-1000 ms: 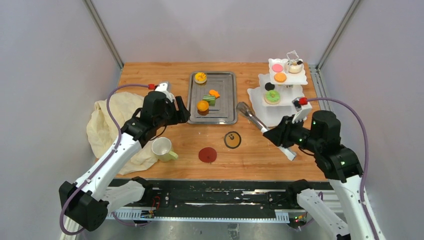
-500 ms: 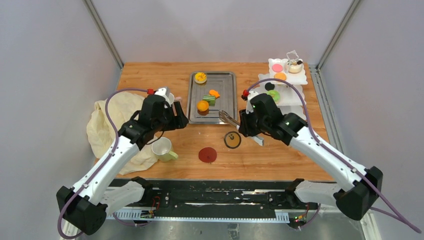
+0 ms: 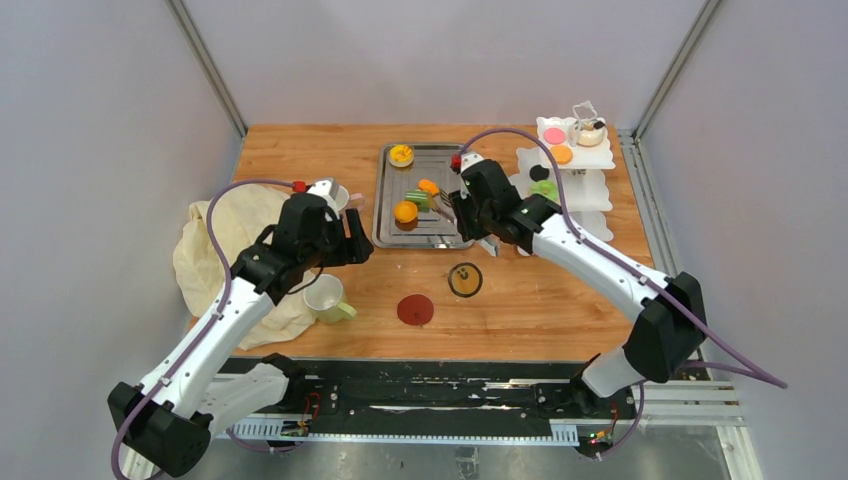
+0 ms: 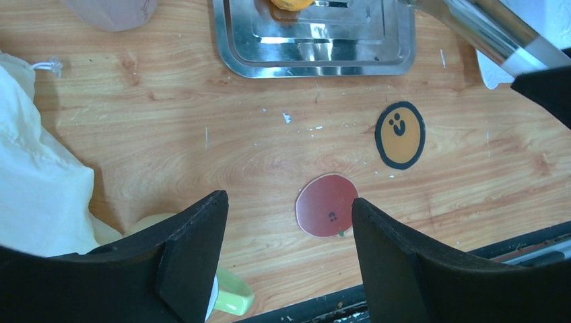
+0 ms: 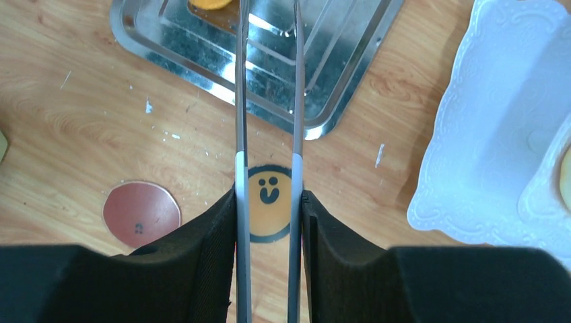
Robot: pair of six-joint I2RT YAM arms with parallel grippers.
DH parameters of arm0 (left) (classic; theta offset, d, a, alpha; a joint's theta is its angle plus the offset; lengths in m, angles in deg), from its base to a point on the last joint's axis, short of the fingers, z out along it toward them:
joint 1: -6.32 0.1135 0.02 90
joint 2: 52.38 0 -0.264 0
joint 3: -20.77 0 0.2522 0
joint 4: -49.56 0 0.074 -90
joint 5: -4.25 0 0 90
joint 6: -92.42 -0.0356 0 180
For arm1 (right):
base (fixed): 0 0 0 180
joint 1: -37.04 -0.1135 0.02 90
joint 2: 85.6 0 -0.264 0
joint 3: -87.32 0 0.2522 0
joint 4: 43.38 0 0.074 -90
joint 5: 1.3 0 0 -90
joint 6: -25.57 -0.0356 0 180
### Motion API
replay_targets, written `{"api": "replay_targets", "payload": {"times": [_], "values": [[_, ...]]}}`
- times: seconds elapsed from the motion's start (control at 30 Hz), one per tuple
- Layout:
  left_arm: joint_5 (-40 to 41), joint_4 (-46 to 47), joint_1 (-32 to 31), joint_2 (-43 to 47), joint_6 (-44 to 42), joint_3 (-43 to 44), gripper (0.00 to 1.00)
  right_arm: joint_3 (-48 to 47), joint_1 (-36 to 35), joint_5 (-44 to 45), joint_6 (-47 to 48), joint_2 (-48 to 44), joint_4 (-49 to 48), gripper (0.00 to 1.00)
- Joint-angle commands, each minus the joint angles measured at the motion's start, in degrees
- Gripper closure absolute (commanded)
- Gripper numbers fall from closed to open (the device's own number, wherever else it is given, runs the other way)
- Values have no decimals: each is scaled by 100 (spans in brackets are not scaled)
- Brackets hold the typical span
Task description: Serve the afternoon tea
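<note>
Right end effector [image 5: 269,202] was clamped on the metal tongs [image 5: 240,101], tips over the steel tray [image 5: 168,57] beside the pastries [image 3: 405,211]; the stand [image 3: 570,195] stood well apart. Left end effector [image 4: 286,205] gaped wide and empty above the counter [image 4: 202,134]. Risk: the slim, slick tongs might let a pastry squirt free or drop in the carry.

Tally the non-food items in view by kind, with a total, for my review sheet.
Pale mugs: 2
Round flat coasters: 2
Rectangular steel tray: 1
White tiered stand: 1
Metal tongs: 1
Cream cloth: 1
Total: 8
</note>
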Motion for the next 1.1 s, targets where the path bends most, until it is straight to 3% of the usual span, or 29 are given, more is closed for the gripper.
{"api": "replay_targets", "payload": {"times": [0.0,1.07], "values": [[-97,-9,42,26,-235,-1,28,-398,43,159,182,323,-268,63],[-249,429,42,-496,-542,67,28,-1121,443,-421,318,1912,-605,55]]}}
